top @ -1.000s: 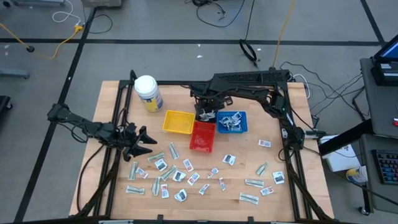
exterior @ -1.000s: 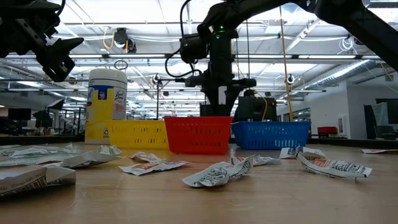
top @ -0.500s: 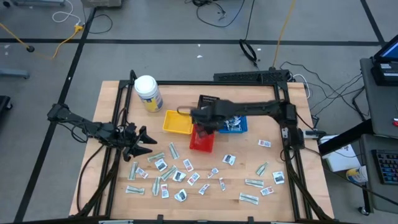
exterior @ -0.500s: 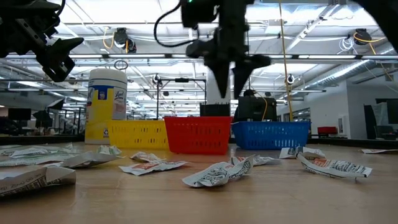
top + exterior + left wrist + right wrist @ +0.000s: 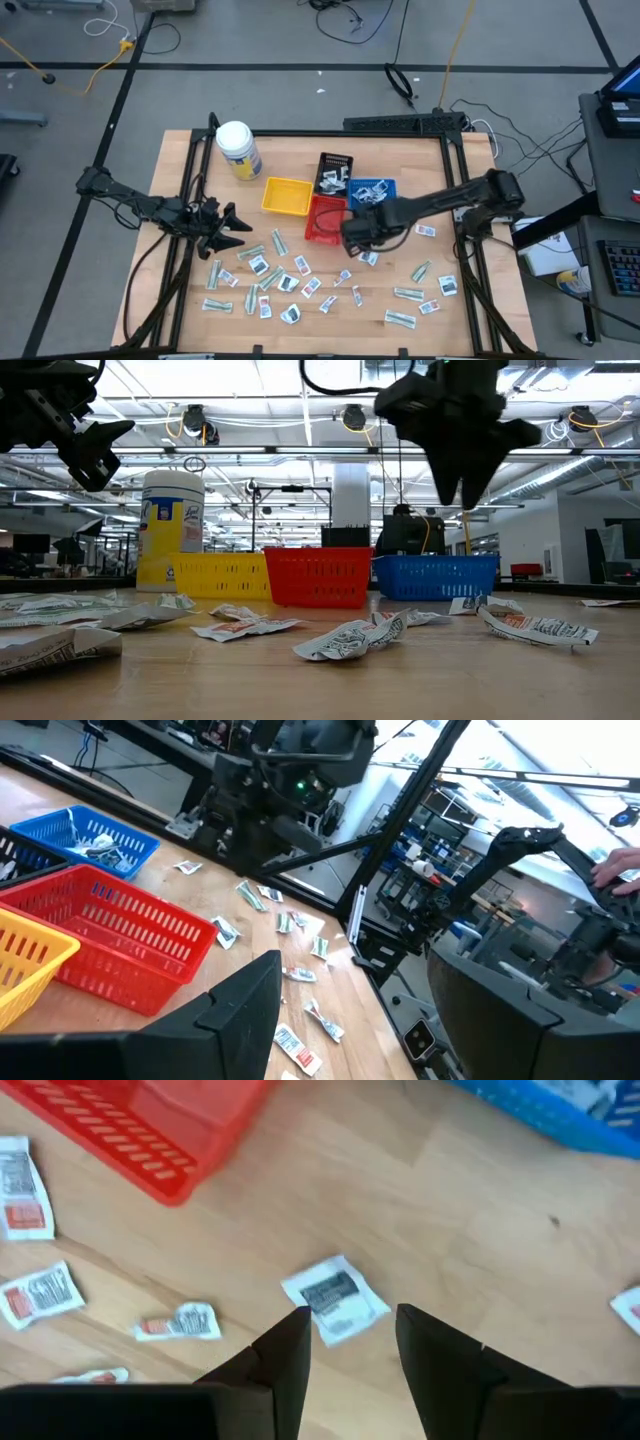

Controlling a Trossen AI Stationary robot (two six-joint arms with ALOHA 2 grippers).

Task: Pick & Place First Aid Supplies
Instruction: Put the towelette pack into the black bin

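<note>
First aid packets [image 5: 300,280] lie flat and scattered over the near half of the table: white squares, pale green wrappers and slips with red marks. My right gripper [image 5: 352,240] hangs open and empty above the table, just near of the red tray [image 5: 325,218]. In the right wrist view a white square packet with dark print [image 5: 335,1298] lies flat on the wood just ahead of the open fingers [image 5: 350,1345]. It also shows high in the low view [image 5: 465,445]. My left gripper [image 5: 232,228] waits open and empty above the table's left side.
Yellow [image 5: 286,196], red, blue [image 5: 378,195] and black [image 5: 335,172] trays stand in a cluster at mid table; the blue and black ones hold packets. A white jar with a yellow label [image 5: 238,150] stands at the far left. Bare wood lies right of the trays.
My right gripper has risen from the trays and swung toward the table's near and right edges, and now hangs over the packets near of the red tray. The packets on the table have stayed where they were.
</note>
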